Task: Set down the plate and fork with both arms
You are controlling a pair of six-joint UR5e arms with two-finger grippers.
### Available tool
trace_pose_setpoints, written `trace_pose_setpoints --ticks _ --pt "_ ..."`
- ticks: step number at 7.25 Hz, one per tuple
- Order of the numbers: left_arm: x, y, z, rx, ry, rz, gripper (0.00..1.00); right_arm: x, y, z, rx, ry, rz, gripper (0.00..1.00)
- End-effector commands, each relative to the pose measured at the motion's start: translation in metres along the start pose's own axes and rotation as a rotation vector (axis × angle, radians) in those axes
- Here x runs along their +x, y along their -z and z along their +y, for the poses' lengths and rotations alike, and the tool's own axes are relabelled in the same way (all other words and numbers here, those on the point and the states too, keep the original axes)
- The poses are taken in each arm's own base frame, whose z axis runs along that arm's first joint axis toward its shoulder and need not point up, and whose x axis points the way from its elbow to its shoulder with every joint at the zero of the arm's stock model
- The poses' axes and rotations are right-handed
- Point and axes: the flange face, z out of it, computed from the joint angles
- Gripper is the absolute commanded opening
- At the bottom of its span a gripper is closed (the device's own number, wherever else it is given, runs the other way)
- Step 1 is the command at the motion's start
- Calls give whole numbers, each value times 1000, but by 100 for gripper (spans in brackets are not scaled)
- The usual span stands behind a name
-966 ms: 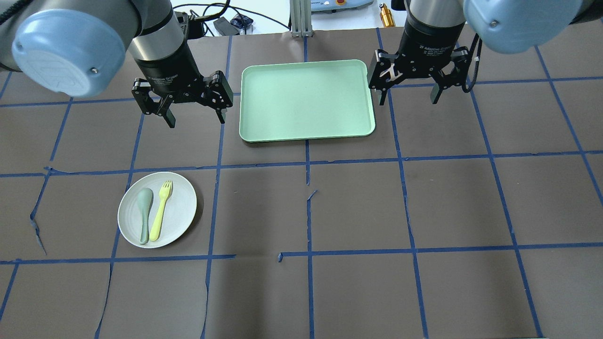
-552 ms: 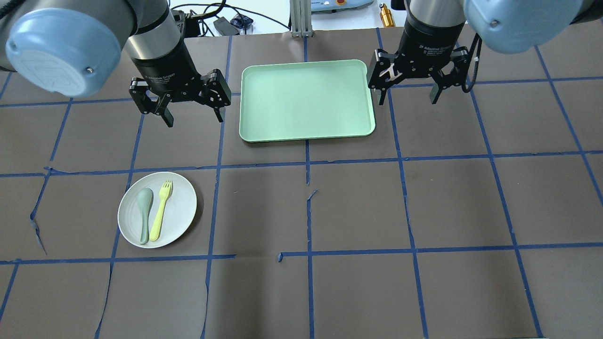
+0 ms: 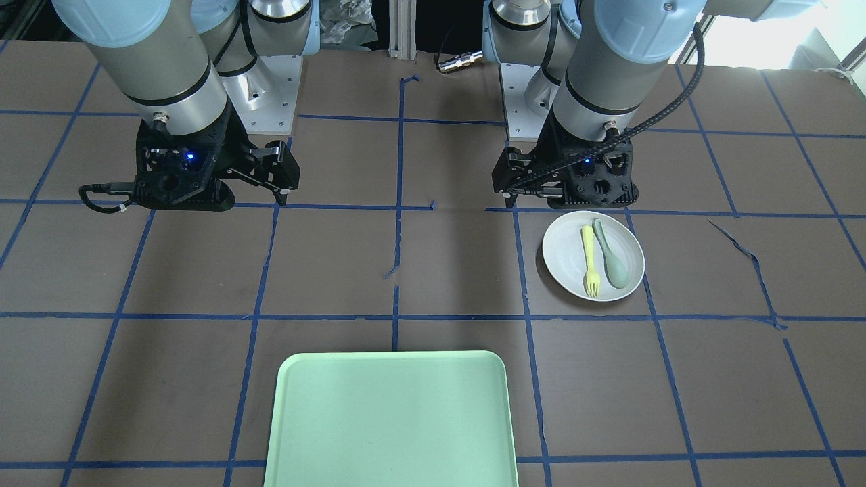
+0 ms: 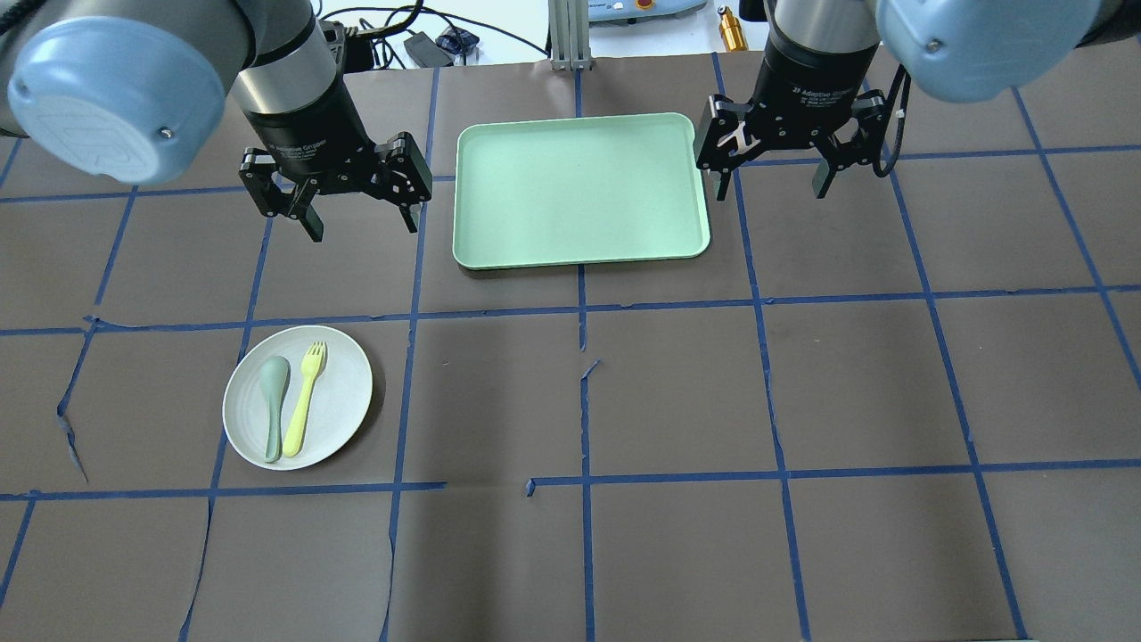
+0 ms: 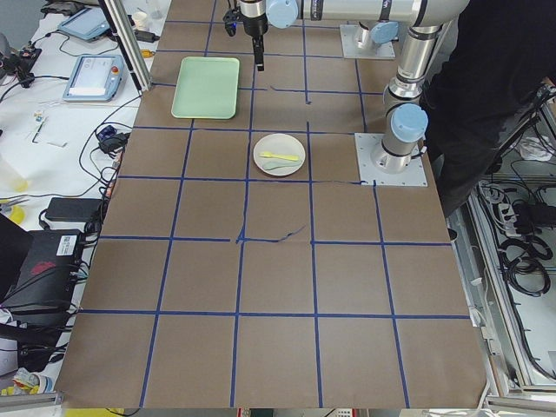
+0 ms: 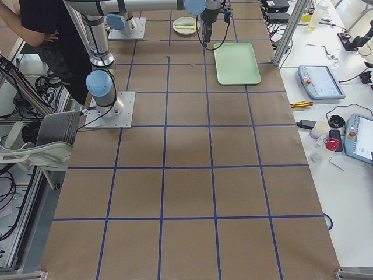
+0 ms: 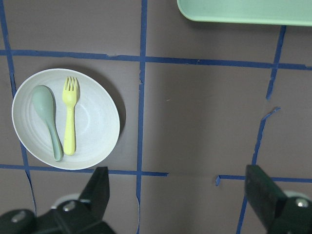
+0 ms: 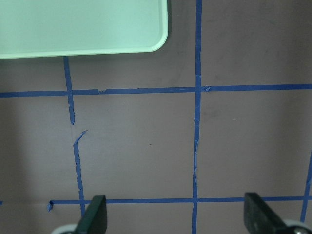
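Observation:
The white plate (image 4: 348, 383) lies on the table's left side, with the pale-yellow fork (image 4: 304, 401) and a grey-green spoon (image 4: 274, 406) side by side on it. My left gripper (image 4: 364, 227) is open and empty, in the air beyond the plate and left of the tray. The left wrist view shows the plate (image 7: 95, 122), fork (image 7: 70, 119) and spoon (image 7: 48, 117) below, to the left of its open fingers (image 7: 100, 185). My right gripper (image 4: 770, 193) is open and empty, just right of the tray. In the front-facing view the plate (image 3: 561, 253) holds the fork (image 3: 590, 260).
A mint-green rectangular tray (image 4: 579, 187) lies at the table's far centre between the two grippers; its corner shows in the right wrist view (image 8: 83, 24). Brown paper with a blue tape grid covers the table. Cables and a brass part (image 4: 733, 31) lie beyond the far edge.
My left arm has barely moved, its gripper still open. The right arm, plate, fork and spoon have not moved.

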Motion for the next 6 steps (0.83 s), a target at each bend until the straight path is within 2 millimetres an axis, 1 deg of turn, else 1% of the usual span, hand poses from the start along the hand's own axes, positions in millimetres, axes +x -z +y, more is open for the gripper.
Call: trace_pose_setpoints --ticks 1,2,3,4,5,6 --pt "-59 -18 -18 -29 90 8 100 0 -2 -1 -3 0 5 100" --pt "-95 -28 -25 -49 116 14 100 1 -4 -2 -5 0 11 100" --pt "-132 -43 -29 -80 165 18 100 2 -4 -3 -5 -1 11 100" --pt "-167 -68 -30 -131 217 39 100 1 -6 -4 -9 -1 8 100" --pt "-207 -95 -31 -137 207 61 100 2 -7 -4 -11 -1 12 100" --pt "-244 -123 -28 -124 152 76 100 2 -11 -4 -18 0 12 100"
